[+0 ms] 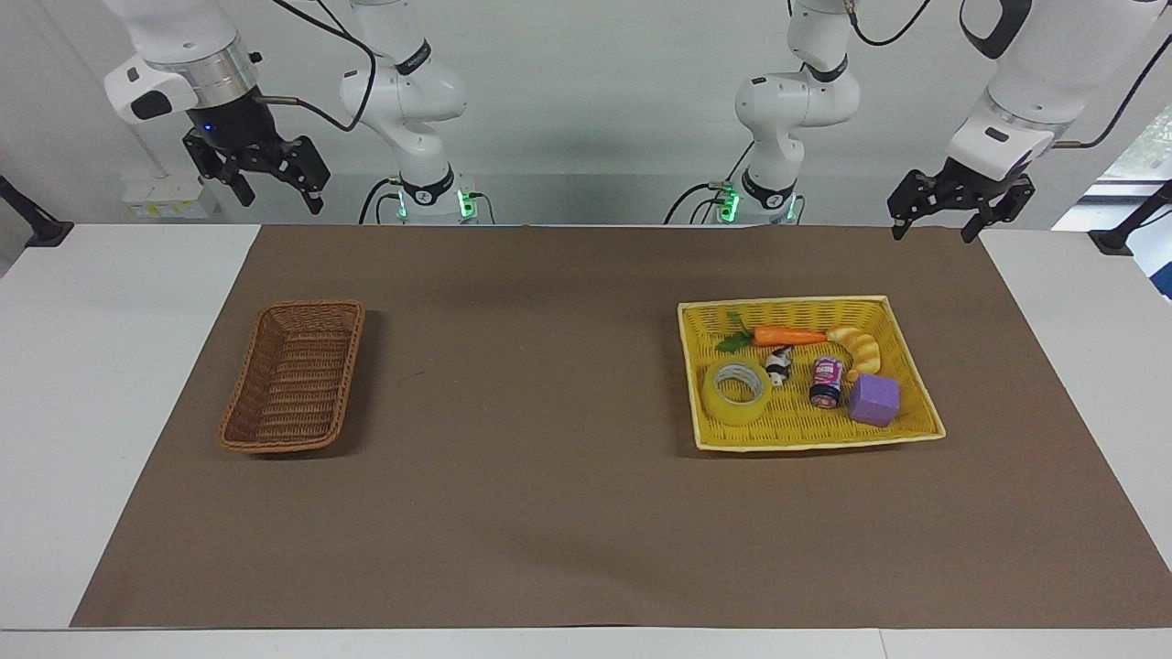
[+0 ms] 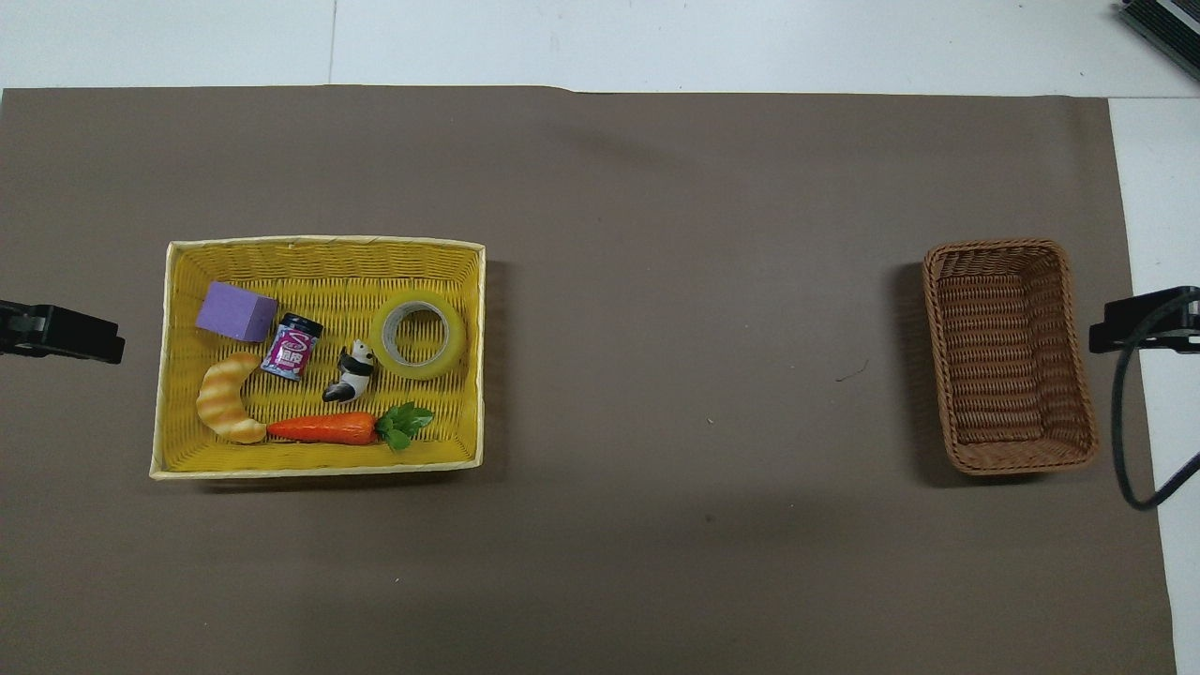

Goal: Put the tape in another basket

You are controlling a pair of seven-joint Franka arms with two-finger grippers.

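Both the left gripper (image 1: 936, 227) and the right gripper (image 1: 273, 190) hung released and empty, well above the tape (image 1: 737, 392) and the basket (image 1: 291, 377).

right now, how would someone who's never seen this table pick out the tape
Find the yellow tray toward the left arm's end of the table; the tape lies flat inside it, at the corner nearest the table's middle, beside the panda figure. It is the only ring-shaped thing there: a translucent yellow roll with a whitish core and an open hole.
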